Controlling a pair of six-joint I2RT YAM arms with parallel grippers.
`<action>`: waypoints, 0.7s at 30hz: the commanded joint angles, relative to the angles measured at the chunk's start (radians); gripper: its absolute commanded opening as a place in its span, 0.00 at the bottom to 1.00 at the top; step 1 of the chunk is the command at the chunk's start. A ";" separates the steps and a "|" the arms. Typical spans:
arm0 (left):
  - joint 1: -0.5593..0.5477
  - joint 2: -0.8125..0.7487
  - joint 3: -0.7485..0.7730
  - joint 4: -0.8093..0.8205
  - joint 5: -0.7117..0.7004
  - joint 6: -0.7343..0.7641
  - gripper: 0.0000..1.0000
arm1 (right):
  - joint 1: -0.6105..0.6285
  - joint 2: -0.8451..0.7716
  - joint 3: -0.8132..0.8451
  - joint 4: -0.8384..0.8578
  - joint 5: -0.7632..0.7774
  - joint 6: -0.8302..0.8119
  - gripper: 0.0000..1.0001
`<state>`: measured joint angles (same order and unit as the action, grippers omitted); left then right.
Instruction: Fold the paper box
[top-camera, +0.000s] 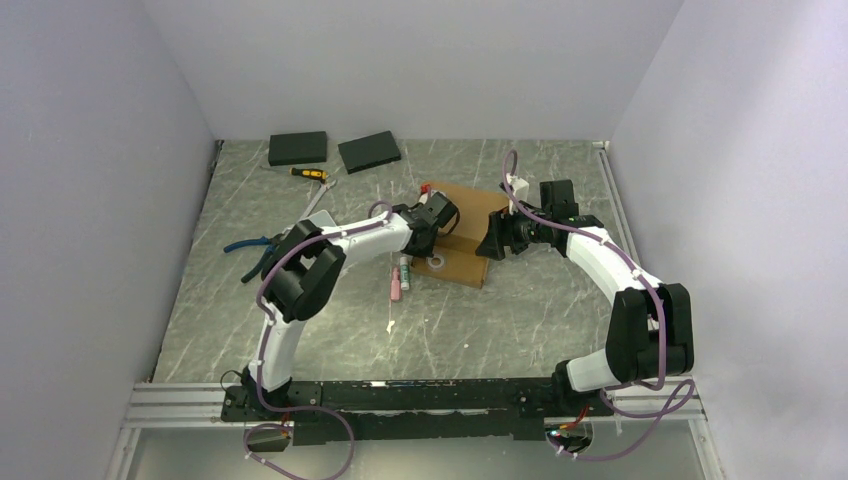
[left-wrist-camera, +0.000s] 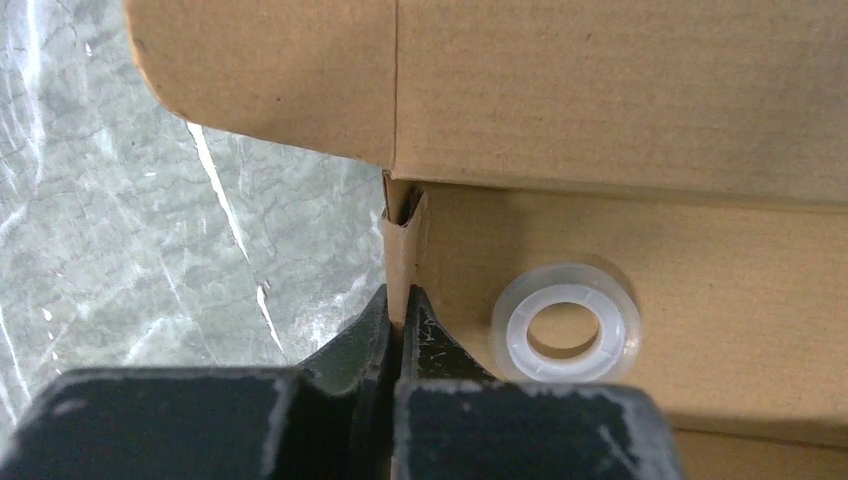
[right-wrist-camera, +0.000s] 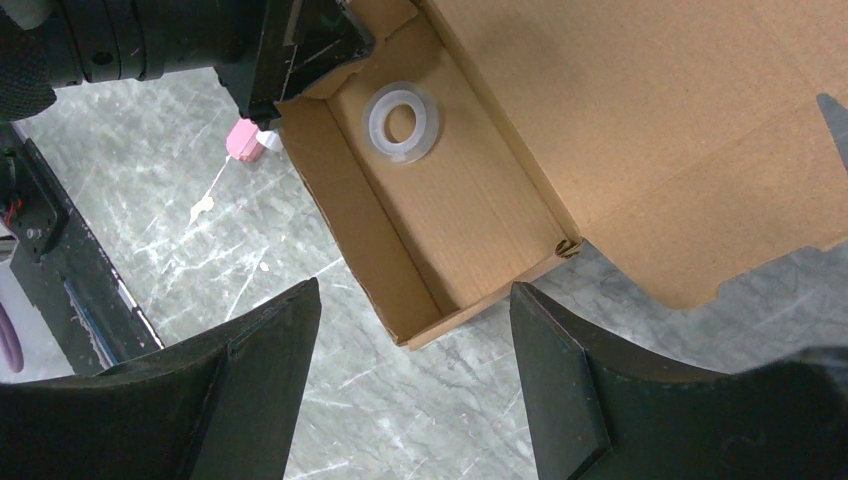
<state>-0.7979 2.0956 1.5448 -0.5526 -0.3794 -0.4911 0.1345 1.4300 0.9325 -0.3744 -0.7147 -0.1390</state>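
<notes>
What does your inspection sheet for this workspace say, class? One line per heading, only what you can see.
Surface: grey marbled table.
Job's things: paper box, tray walls up, lid flap open; clear tape roll inside.
Clutter: black slabs, screwdriver, blue-handled pliers, pink pen-like item.
Grippers: left gripper pinches a box wall; right gripper open above the box.
Cables: purple cables along both arms.
Surroundings: plain white walls on three sides.

Tape roll (right-wrist-camera: 401, 121) inside paper box (right-wrist-camera: 470, 230) (left).
</notes>
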 joint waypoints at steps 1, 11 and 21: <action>0.009 0.052 0.002 -0.029 -0.007 0.017 0.00 | -0.001 -0.008 0.042 0.003 -0.005 -0.020 0.73; 0.009 0.055 0.023 -0.033 -0.028 -0.001 0.13 | -0.001 -0.006 0.042 0.000 0.003 -0.028 0.74; 0.011 -0.070 -0.012 -0.003 -0.005 -0.023 0.32 | -0.001 -0.009 0.044 -0.006 -0.001 -0.037 0.75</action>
<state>-0.7895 2.1014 1.5425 -0.5579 -0.3855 -0.4950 0.1345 1.4300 0.9340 -0.3820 -0.7116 -0.1516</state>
